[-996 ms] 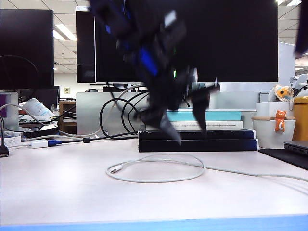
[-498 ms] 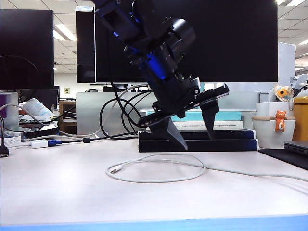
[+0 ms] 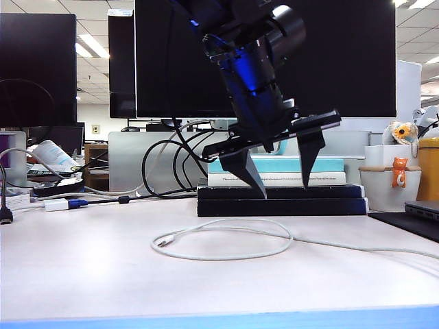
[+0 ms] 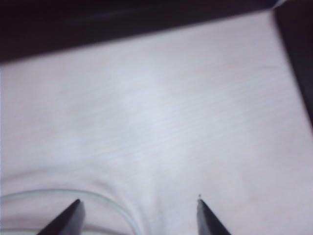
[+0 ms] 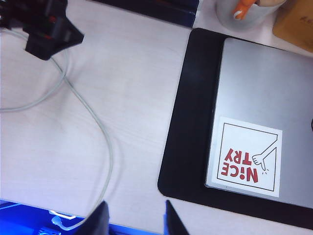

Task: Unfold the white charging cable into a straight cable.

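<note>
Exterior view: left claw [image 3: 282, 185] gapes empty above looped (thin, white) charging cable [image 3: 226, 241]; right wrist view: right claw [image 5: 134, 218] part-open, empty.

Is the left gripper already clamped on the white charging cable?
No. In the exterior view the left gripper hangs open above the white charging cable, which lies looped on the table.

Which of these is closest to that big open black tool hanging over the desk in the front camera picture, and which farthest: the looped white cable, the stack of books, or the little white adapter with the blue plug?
From the left tool, open and empty above the desk:
1. The stack of books, just behind it.
2. The white charging cable, looped on the desk below it.
3. The white adapter, far off at the left edge.

Books and cable are close; depth makes that call tentative.
</note>
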Robot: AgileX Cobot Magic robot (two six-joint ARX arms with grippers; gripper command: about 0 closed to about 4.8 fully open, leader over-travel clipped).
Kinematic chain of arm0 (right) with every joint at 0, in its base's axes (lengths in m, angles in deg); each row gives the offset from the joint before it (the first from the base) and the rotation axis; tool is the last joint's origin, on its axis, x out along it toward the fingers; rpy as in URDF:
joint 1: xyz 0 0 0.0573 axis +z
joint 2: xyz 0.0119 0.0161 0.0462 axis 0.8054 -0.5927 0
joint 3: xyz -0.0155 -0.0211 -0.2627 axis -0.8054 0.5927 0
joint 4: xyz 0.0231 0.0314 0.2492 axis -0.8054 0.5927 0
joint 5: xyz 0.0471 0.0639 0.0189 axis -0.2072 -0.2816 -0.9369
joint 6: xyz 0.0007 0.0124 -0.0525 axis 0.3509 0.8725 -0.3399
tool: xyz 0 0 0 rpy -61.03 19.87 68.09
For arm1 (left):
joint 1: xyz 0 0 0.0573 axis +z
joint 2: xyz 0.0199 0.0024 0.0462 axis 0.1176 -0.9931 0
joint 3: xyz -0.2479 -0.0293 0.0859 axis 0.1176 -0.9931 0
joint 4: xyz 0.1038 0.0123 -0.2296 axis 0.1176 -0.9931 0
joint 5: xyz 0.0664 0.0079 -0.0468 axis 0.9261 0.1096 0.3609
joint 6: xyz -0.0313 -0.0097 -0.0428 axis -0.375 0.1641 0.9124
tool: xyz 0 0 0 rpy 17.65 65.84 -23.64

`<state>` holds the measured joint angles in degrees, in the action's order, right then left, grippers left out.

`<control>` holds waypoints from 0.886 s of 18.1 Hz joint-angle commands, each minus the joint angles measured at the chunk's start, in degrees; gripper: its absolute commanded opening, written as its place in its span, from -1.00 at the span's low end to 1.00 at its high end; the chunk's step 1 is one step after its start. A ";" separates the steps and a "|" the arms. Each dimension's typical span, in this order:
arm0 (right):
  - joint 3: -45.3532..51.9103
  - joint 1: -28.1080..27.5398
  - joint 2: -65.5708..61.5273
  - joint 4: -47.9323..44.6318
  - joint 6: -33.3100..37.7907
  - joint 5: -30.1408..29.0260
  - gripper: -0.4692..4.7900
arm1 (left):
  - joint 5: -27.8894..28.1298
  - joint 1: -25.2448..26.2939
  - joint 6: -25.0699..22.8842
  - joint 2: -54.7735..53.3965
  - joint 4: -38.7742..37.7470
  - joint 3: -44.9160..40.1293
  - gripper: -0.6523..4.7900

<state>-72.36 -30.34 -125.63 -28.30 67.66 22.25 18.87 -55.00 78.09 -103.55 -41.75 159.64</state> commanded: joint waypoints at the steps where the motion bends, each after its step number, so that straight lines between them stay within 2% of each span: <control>1: -0.15 0.00 1.60 -0.92 -0.37 -1.36 -0.26 | -0.02 -0.79 4.92 -1.05 -0.87 1.38 0.36; 7: -0.13 0.00 3.13 -1.01 -0.44 -2.71 -0.26 | 0.26 -0.94 6.67 -3.34 -4.42 1.38 0.36; 16: -0.13 0.02 3.13 -0.98 -0.44 -4.59 -0.26 | 0.79 -1.25 8.76 -5.55 -4.70 1.44 0.36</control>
<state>-72.34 -30.32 -122.61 -28.37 67.28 17.88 19.92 -56.03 86.31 -108.42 -46.01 161.04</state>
